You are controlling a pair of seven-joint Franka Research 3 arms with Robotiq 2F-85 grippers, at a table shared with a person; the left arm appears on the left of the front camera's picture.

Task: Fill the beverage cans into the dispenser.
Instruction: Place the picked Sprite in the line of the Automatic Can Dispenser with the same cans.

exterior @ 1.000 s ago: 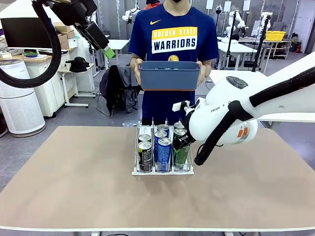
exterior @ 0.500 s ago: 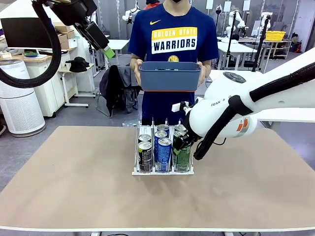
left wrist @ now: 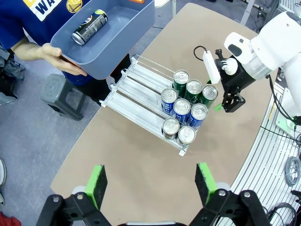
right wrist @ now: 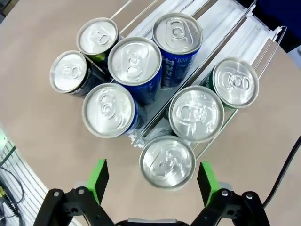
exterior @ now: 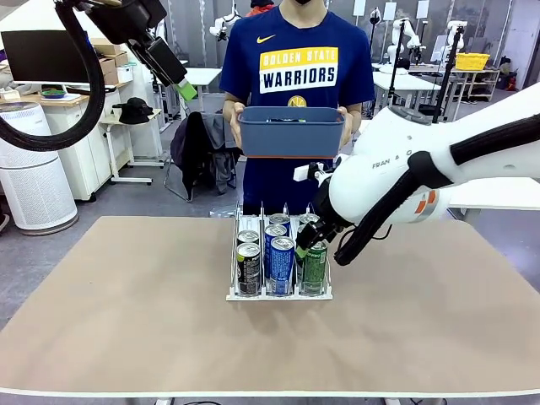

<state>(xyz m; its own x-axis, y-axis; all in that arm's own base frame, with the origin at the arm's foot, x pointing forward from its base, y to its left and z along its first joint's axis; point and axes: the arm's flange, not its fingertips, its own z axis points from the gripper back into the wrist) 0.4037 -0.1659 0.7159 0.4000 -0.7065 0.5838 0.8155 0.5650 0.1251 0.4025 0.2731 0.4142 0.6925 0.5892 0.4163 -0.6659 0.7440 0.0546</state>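
The dispenser (exterior: 278,296) stands mid-table with several beverage cans in its three lanes: black ones (exterior: 248,267) on the left, blue ones (exterior: 281,261) in the middle, green ones (exterior: 314,266) on the right. My right gripper (exterior: 307,246) hovers open just above the front green can (right wrist: 167,161), its fingers (right wrist: 98,176) apart on either side and touching nothing. My left gripper (exterior: 187,89) is raised high at the far left, open and empty, looking down on the dispenser (left wrist: 136,87). One more black can (left wrist: 89,27) lies in the blue bin.
A person at the far side holds a blue bin (exterior: 290,131) at chest height, above the dispenser's back end. Bare tan tabletop (exterior: 126,312) lies all around the rack. The rear halves of the lanes (right wrist: 244,28) are free.
My right gripper has opened, letting go of the front green can in the right lane, and has lifted slightly up and back. The left arm has not moved.
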